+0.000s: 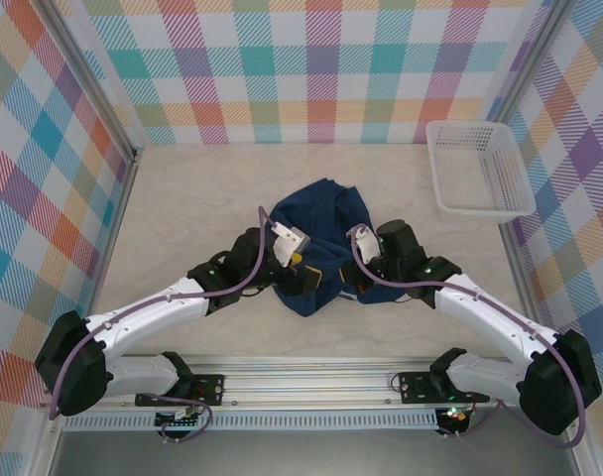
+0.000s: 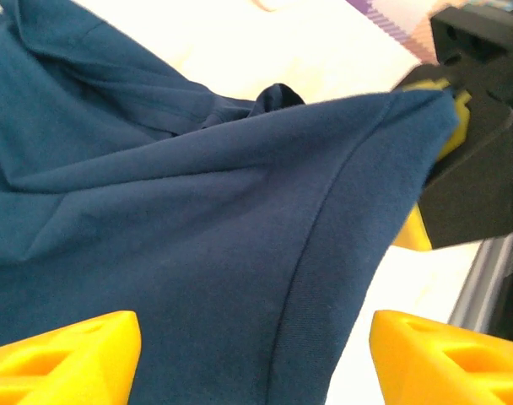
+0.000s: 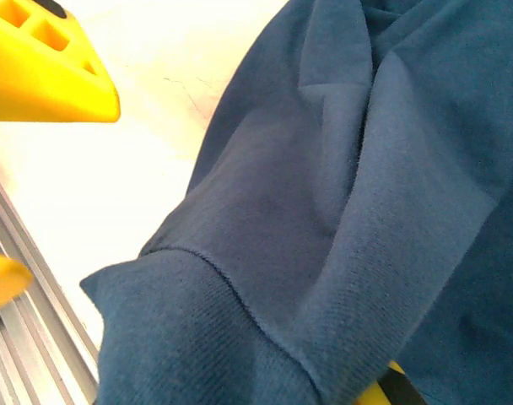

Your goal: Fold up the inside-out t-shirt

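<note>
T-shirt: the dark navy t-shirt point(image 1: 321, 223) lay in a bunched heap near the middle of the table point(image 1: 182, 198), a little toward the near edge, between the two wrists.
Cloth, left wrist view: it made broad soft folds, and a stitched seam point(image 2: 324, 228) ran in a curve across it, down to the lower edge of the picture.
Cloth, right wrist view: a thick fold with a stitched hem line point(image 3: 214, 270) hung close before the camera, with the pale table surface behind it.
Right gripper: the right gripper point(image 2: 449, 135) was closed on a corner of the t-shirt. The corner ended just at its black and yellow jaws (the pinch itself was partly covered by cloth).
Left gripper: the left gripper point(image 2: 255, 350) stood wide, with its yellow fingers point(image 2: 67, 354) far apart, one at each lower corner of its own view. The cloth lay across the gap between them. Whether the fingers touched the cloth, I cannot tell.
Arms: both reached in from the near edge and met at the near side of the heap.
Basket: a white plastic basket point(image 1: 480, 169) stood at the far right corner of the table, well apart from the t-shirt.
Rail: a metal rail point(image 1: 311, 382) ran along the near edge and carried both arm bases.
Walls: panels point(image 1: 321, 69) with a coloured check pattern stood around the table on three sides.
</note>
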Robot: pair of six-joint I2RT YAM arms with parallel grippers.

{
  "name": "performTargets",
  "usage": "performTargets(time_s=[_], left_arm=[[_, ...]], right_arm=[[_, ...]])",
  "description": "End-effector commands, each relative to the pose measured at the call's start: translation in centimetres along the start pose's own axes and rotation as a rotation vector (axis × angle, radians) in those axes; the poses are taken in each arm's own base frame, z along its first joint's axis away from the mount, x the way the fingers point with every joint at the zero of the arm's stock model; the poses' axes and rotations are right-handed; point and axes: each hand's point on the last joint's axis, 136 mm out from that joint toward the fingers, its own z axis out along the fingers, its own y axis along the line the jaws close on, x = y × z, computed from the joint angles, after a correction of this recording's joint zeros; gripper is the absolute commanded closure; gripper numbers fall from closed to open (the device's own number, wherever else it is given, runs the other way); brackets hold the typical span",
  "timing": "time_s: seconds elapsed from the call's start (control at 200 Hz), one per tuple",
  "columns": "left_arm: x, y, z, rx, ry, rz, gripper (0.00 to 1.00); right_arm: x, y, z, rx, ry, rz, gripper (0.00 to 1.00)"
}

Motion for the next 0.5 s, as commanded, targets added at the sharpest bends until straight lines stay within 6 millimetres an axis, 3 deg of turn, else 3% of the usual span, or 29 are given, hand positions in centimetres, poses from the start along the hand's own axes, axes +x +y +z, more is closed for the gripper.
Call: performTargets(time_s=[0.0, 0.145, 0.285, 0.36, 0.495], left_arm=[[0.3, 0.4, 0.7, -0.068, 0.017, 0.121, 0.21], [1.5, -1.3, 2.2, -0.021, 0.058, 0.210, 0.17], [1.7, 0.1, 4.0, -0.102, 0.085, 0.238, 0.20], [1.4, 1.5, 4.5, -0.155, 0.091, 0.222, 0.34], [0.0, 1.6, 4.1, -0.068, 0.039, 0.102, 0.64]], right_arm=[[-1.6, 1.1, -0.3, -0.045, -0.030, -0.005, 1.00], [-1.6, 1.1, -0.3, -0.044, -0.027, 0.000, 1.00], [-1.4, 1.1, -0.4, -0.043, -0.023, -0.001, 1.00], [-1.0, 0.7, -0.4, -0.024, -0.014, -0.004, 1.00], [0.1, -0.4, -0.5, 0.038, 0.004, -0.009, 1.00]])
